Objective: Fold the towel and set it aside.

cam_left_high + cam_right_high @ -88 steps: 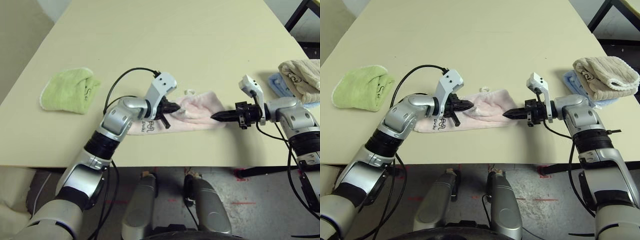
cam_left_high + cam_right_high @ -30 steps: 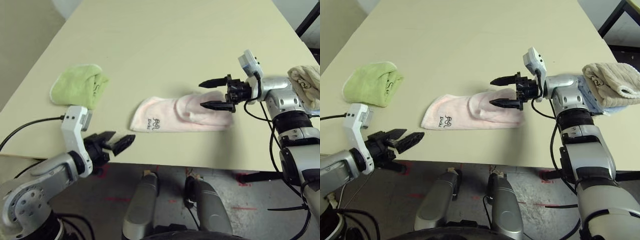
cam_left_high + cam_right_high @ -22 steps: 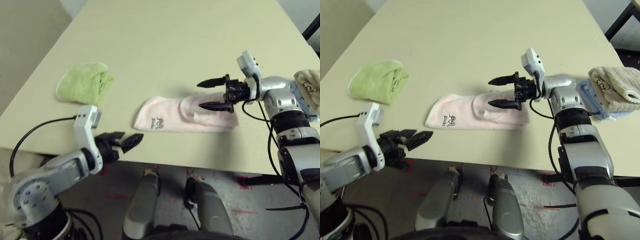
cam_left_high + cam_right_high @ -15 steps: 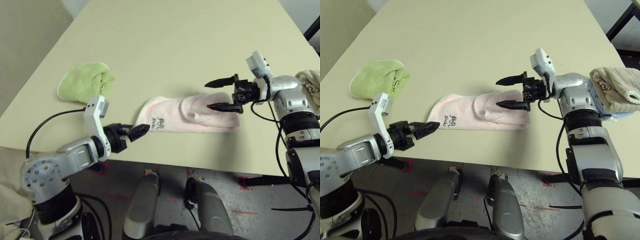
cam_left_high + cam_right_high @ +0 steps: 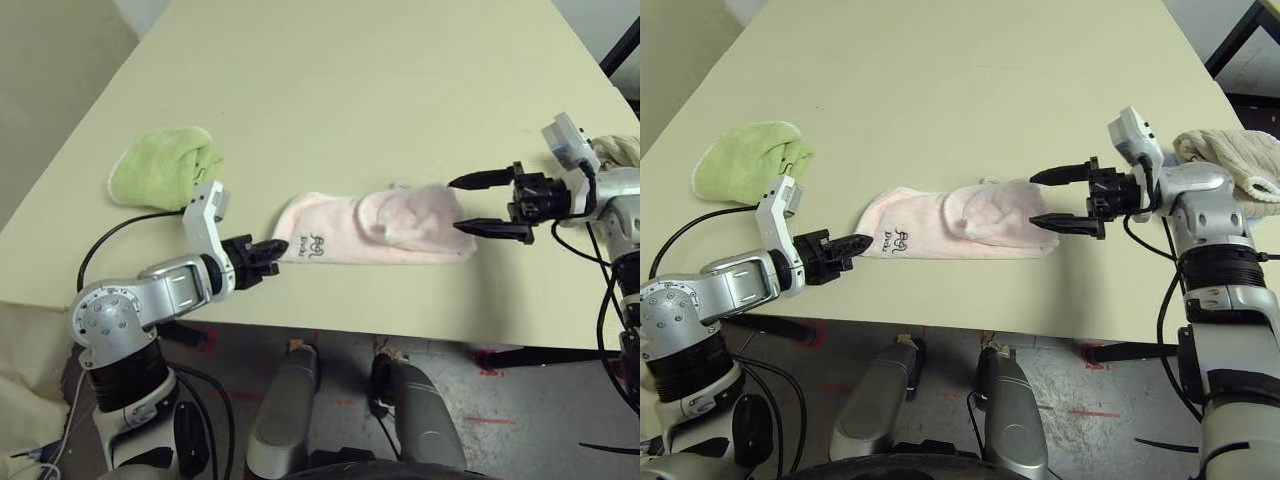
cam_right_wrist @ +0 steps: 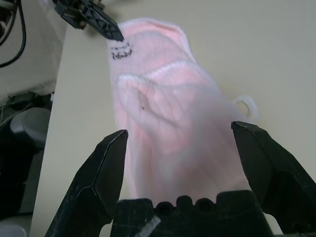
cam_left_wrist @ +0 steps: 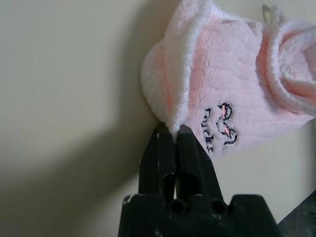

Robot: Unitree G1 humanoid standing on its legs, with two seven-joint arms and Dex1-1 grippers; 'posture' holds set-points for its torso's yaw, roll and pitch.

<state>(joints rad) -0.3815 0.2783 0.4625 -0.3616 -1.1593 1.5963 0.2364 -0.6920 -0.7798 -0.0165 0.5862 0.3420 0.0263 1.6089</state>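
Since a second ago, the left gripper (image 5: 272, 247) has been moving a little at the pink towel's (image 5: 375, 228) left end, and its jaws have been closing; the right gripper (image 5: 482, 205) has been drawing back to the right, off the towel. Now the surface is carrying the towel near its front edge, folded into a long strip lying left to right, with its dark embroidered motif (image 5: 313, 243) at the left end and a small white loop (image 6: 245, 105) at the back edge, right of the middle. A green towel (image 5: 165, 167) is lying bunched further left, well apart, and a beige towel (image 5: 1230, 157) is sitting at the right edge behind the right arm. In the left wrist view the left jaws are pinching the towel's white-edged corner (image 7: 174, 126). The right jaws are standing wide open, just beside the towel's right end, holding nothing.
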